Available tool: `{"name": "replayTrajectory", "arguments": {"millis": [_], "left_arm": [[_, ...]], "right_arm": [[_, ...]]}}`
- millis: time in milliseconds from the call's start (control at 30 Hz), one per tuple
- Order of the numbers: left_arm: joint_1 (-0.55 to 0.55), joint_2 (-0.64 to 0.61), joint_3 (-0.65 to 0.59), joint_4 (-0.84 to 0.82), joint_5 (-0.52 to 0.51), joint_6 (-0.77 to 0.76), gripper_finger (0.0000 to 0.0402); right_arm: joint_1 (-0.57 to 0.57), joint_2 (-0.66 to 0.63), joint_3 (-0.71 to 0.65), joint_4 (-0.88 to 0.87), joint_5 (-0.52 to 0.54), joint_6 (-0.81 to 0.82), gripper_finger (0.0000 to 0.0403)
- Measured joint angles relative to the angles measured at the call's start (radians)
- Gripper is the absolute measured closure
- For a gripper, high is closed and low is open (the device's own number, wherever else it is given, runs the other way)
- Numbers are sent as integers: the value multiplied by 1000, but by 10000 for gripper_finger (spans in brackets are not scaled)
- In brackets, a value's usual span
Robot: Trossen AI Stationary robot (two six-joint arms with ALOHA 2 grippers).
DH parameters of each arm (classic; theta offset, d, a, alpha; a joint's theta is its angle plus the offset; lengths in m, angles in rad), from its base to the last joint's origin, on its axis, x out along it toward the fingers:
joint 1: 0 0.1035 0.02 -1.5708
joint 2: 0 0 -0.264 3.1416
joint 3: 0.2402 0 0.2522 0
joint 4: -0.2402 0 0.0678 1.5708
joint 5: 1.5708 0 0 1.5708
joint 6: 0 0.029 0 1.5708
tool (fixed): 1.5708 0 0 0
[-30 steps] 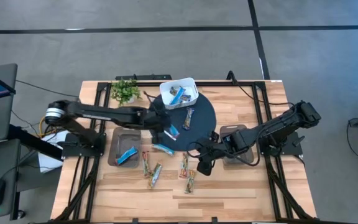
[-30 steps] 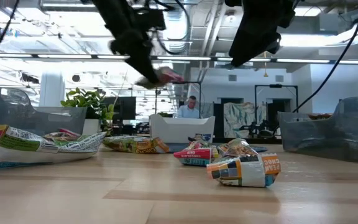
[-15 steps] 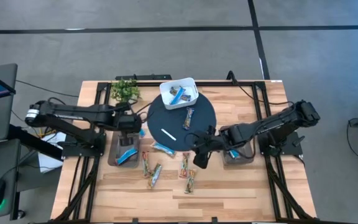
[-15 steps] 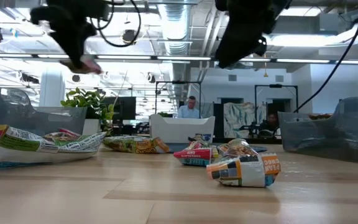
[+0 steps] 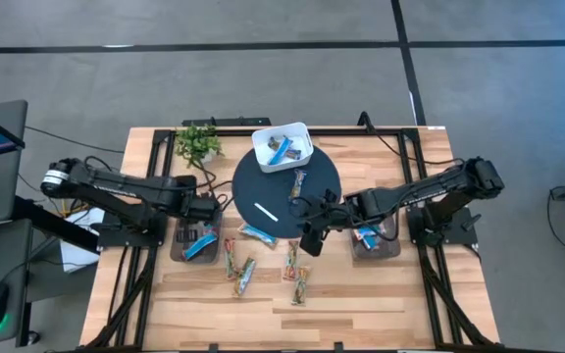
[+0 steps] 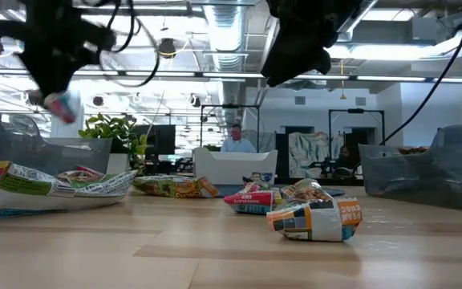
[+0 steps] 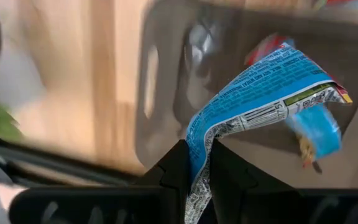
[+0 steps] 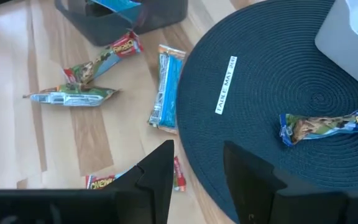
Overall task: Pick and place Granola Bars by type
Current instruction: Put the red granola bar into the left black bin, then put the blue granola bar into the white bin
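A blue granola bar (image 7: 263, 93) hangs pinched in the left gripper (image 7: 194, 171), centre frame above the grey bin (image 7: 166, 81); the right gripper (image 8: 197, 165) gapes empty.

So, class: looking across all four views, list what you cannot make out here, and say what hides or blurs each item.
- Left bin, high view: the left tool and arm cover part of it, so its bars cannot be counted.
- Right bin, high view: the right arm crosses it; contents partly hidden.
- White box, low view: its wall hides what is inside.
- Blue bar, left wrist view: print too blurred to read.
- Left tool, low view: motion-blurred.
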Motion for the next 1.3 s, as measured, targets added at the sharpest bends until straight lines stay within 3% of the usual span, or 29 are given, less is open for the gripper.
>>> {"name": "replayTrajectory", "arguments": {"millis": [200, 500, 733, 1033, 1300], "left_arm": [[-5, 0, -94, 5, 84, -104, 349], [-46, 0, -95, 17, 90, -210, 273], [-93, -3, -95, 13, 179, -308, 239], [-199, -34, -46, 13, 121, -402, 237], [-245, -101, -22, 13, 12, -460, 237]], "right_arm": [[-58, 0, 0, 3, 1, 37, 274], [-205, 24, 0, -7, 1, 245, 274], [-285, 135, 1, 1, -31, 369, 274], [-351, 288, -1, 33, -200, 458, 274], [-362, 255, 3, 75, -141, 436, 274]]}}
